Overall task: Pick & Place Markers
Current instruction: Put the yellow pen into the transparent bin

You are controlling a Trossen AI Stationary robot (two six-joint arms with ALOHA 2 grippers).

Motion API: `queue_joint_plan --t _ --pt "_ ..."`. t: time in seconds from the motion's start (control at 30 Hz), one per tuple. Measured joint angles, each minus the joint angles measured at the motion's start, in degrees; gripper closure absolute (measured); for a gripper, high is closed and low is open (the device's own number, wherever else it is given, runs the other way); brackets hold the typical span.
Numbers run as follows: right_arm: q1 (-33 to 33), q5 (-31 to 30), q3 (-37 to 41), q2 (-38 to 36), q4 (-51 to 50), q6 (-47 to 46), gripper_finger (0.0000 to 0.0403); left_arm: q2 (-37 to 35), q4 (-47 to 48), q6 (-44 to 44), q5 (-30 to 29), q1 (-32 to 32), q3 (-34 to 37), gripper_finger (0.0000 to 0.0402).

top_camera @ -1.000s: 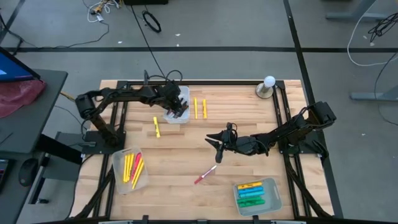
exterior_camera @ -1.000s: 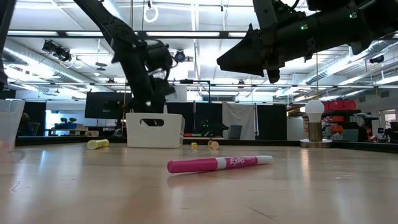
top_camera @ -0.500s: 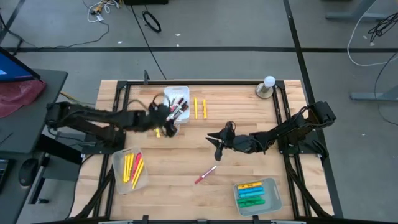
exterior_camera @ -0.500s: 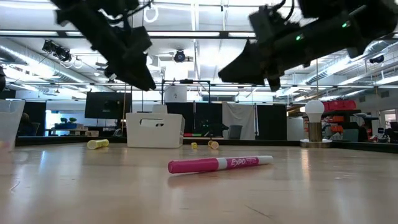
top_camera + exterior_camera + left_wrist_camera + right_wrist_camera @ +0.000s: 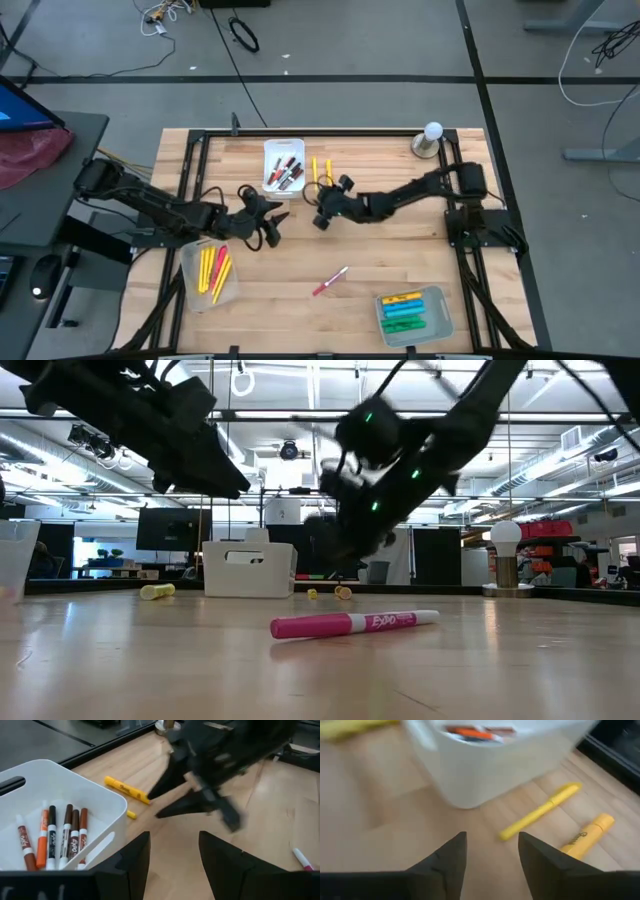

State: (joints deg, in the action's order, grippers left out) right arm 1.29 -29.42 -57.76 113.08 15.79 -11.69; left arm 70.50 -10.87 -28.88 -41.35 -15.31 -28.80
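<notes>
- My right end effector [image 5: 320, 212] hovers with its fingers spread and empty, just beside two yellow marker pens [image 5: 540, 811] lying on the wooden tabletop [image 5: 390, 255] next to the white plastic bin [image 5: 283, 166] of slim markers [image 5: 60, 836].
- My left end effector [image 5: 272, 228] is also spread and empty, near that bin.
- A pink marker [image 5: 352, 623] lies apart on the tabletop.

Two matte black arms, both built from chunky jointed segments. The left arm [image 5: 150, 205] runs slim along its links and thickens toward the wrist. The right arm [image 5: 420, 190] carries small green lights glowing on its housing in the low view. Each pincer's fingers [image 5: 225, 865] are flat, dark, tapering wedges with smooth faces; the right pair [image 5: 540, 857] looks the same.
</notes>
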Motion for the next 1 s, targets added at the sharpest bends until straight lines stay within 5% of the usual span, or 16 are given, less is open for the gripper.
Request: queue_joint_plan --t 0.57,1.0 --pt "9.80 7.44 -2.68 6.12 0.69 -2.25 0.0232 0.00 0.37 0.87 -0.01 0.00 0.00 0.0225" --pt "11.18 8.23 -2.99 5.77 -6.07 -4.77 0.0373 0.00 0.37 0.90 0.01 0.00 0.00 0.0225"
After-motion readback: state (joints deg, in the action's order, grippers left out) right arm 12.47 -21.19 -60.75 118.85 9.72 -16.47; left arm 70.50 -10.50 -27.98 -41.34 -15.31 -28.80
